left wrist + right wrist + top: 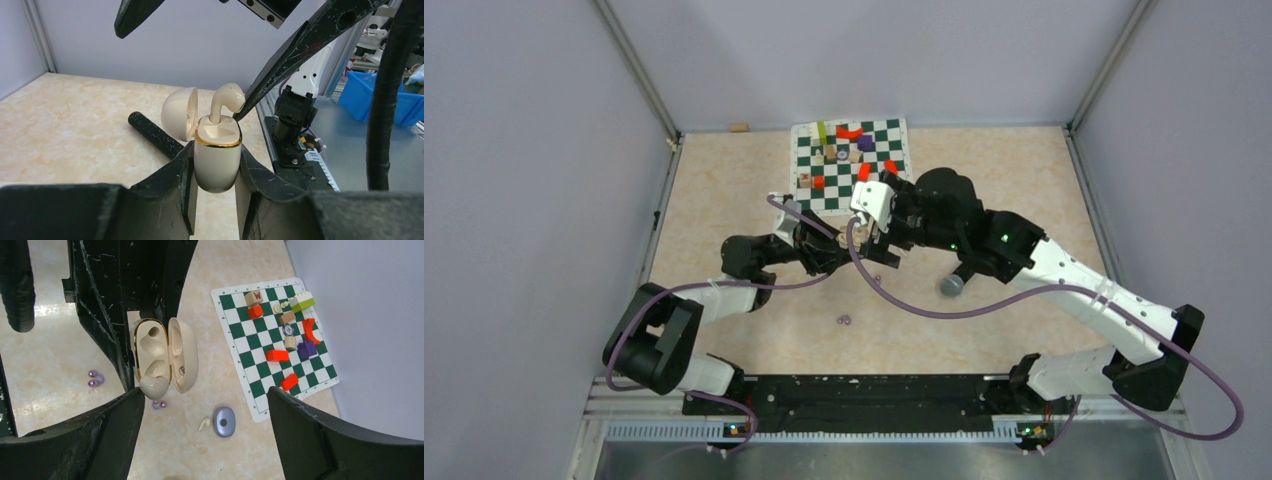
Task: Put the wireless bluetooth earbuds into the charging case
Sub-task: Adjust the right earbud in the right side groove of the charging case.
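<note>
My left gripper [216, 150] is shut on a cream charging case [217, 167] and holds it upright with its lid [180, 112] swung open. A cream earbud [226, 100] stands stem-down in one slot of the case [150, 347], its head sticking up. My right gripper [205, 390] hovers above, open and holding nothing. One fingertip [247, 102] touches the earbud's head [153, 385]. The other slot is empty. Tiny purple earbuds [95, 378] [159, 405] lie on the table below. A second cream earbud [203, 424] lies loose on the table.
A blue-grey oval case [223, 421] sits beside the loose cream earbud. A chequered mat [854, 165] with several small blocks lies at the back. A black speckled microphone [152, 134] lies on the table behind the held case. A purple cable [924, 305] loops between the arms.
</note>
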`<state>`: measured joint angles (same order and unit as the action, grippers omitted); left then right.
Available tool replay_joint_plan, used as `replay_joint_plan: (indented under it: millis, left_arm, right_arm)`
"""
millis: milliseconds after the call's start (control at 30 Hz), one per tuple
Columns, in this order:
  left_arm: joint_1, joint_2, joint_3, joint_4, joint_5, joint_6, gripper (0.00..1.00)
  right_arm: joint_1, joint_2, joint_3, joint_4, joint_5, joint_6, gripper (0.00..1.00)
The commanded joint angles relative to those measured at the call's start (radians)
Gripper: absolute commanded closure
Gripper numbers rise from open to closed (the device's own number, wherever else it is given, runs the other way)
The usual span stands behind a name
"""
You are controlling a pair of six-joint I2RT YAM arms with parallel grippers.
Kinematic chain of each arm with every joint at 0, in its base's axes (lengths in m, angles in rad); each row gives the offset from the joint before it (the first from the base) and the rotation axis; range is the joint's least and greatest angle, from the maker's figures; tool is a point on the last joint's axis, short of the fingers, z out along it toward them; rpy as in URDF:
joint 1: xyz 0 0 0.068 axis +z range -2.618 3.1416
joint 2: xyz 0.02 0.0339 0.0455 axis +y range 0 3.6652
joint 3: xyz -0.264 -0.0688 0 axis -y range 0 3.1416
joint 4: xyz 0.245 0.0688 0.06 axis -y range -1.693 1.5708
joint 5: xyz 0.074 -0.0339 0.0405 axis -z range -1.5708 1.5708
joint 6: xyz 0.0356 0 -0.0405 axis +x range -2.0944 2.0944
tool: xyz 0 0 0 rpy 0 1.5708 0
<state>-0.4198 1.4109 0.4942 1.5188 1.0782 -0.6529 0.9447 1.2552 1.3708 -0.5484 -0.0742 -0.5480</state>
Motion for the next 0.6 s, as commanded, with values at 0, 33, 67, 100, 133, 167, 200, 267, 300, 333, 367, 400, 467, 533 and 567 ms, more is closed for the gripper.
replay_joint_plan:
  millis: [0, 33, 67, 100, 133, 167, 200, 267, 300, 333, 367, 400, 467, 533, 567]
  left_arm:
    - [-0.003, -0.010, 0.032, 0.099, 0.008, -0.002, 1.00]
    - [-0.004, -0.010, 0.032, 0.099, 0.009, -0.002, 1.00]
    - [-0.004, -0.010, 0.033, 0.100, 0.010, -0.002, 1.00]
    - [-0.004, -0.011, 0.033, 0.100, 0.010, -0.003, 1.00]
    - [-0.004, -0.011, 0.033, 0.099, 0.012, -0.003, 1.00]
    - [-0.004, -0.012, 0.033, 0.099, 0.012, -0.003, 1.00]
    - [-0.004, -0.013, 0.033, 0.099, 0.012, -0.002, 1.00]
    - [-0.004, -0.013, 0.033, 0.099, 0.013, -0.003, 1.00]
    - [-0.003, -0.013, 0.033, 0.099, 0.013, -0.002, 1.00]
    - [-0.003, -0.014, 0.033, 0.099, 0.015, -0.003, 1.00]
    - [-0.004, -0.014, 0.033, 0.099, 0.015, -0.003, 1.00]
    - [-0.004, -0.014, 0.033, 0.100, 0.015, -0.004, 1.00]
    - [-0.003, -0.014, 0.035, 0.099, 0.017, -0.004, 1.00]
    - [-0.004, -0.013, 0.035, 0.099, 0.017, -0.005, 1.00]
    - [-0.004, -0.013, 0.034, 0.099, 0.018, -0.004, 1.00]
  right_arm:
    - [0.001, 0.014, 0.074, 0.021, -0.018, 0.033, 0.09]
    - [0.003, 0.016, 0.076, 0.021, -0.020, 0.035, 0.09]
    - [0.008, 0.020, 0.076, 0.021, -0.021, 0.036, 0.09]
    - [0.009, 0.022, 0.077, 0.021, -0.022, 0.036, 0.09]
    - [0.010, 0.025, 0.078, 0.020, -0.024, 0.038, 0.09]
    - [0.011, 0.027, 0.078, 0.020, -0.024, 0.039, 0.09]
    - [0.012, 0.029, 0.079, 0.020, -0.024, 0.040, 0.09]
    - [0.014, 0.032, 0.082, 0.019, -0.026, 0.041, 0.09]
    - [0.015, 0.034, 0.085, 0.017, -0.030, 0.041, 0.09]
    - [0.016, 0.036, 0.089, 0.013, -0.035, 0.044, 0.10]
    - [0.016, 0.037, 0.090, 0.010, -0.037, 0.045, 0.09]
    - [0.016, 0.039, 0.092, 0.011, -0.039, 0.048, 0.09]
    - [0.016, 0.042, 0.098, 0.011, -0.040, 0.049, 0.10]
    - [0.017, 0.046, 0.103, 0.008, -0.042, 0.053, 0.09]
    - [0.017, 0.048, 0.107, 0.006, -0.045, 0.056, 0.09]
